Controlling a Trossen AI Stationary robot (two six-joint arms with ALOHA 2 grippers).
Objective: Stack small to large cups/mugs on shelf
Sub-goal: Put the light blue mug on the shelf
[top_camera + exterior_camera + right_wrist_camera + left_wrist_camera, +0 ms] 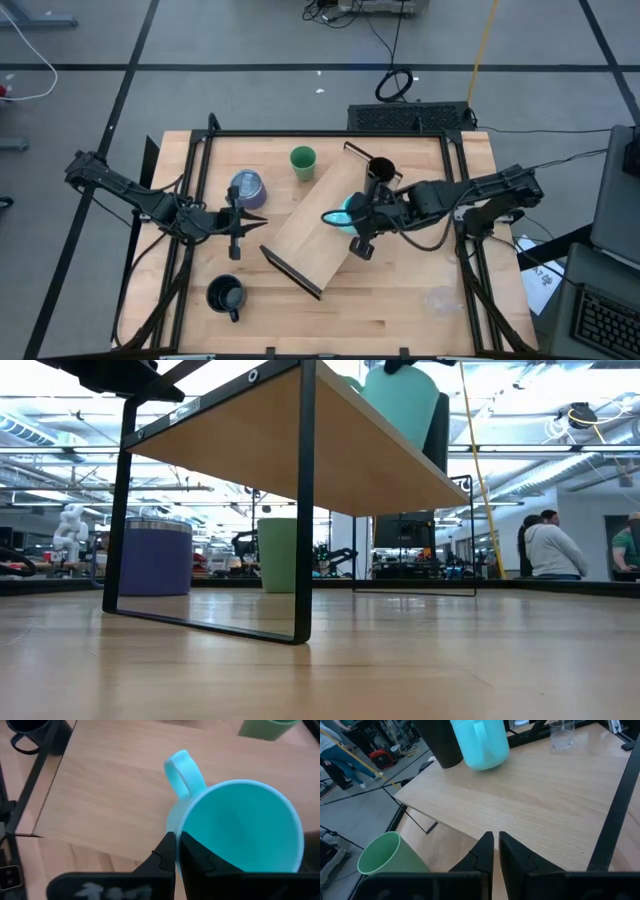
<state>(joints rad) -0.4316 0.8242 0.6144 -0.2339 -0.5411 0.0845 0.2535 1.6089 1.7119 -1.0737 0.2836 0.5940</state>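
Observation:
The shelf (pixel 305 235) lies slantwise at the table's middle, standing on its black brackets (pixel 305 510). The cyan handled mug (pixel 338 214) and the tall black mug (pixel 380 168) stand on its top. My right gripper (pixel 175 840) is shut on the cyan mug (pixel 240 825). My left gripper (pixel 258 222) is shut and empty, level at the shelf's left side, by the purplish-grey mug (pixel 247 188). The green cup (pixel 303 162), the squat black mug (pixel 227 296) and the clear cup (pixel 440 298) stand on the table. My right gripper pinches the cyan mug's rim wall (pixel 186 832) beside the handle (pixel 182 772), one finger inside the mug and one outside. The fingers come slanting down from the table's right. The mug is upright with its base on the shelf top (pixel 400 445).
A black frame (pixel 330 133) runs around the tabletop. The tall black mug stands close beside the cyan mug (pixel 480 745), to its left, in the left wrist view. People stand in the room beyond the table (pixel 550 545).

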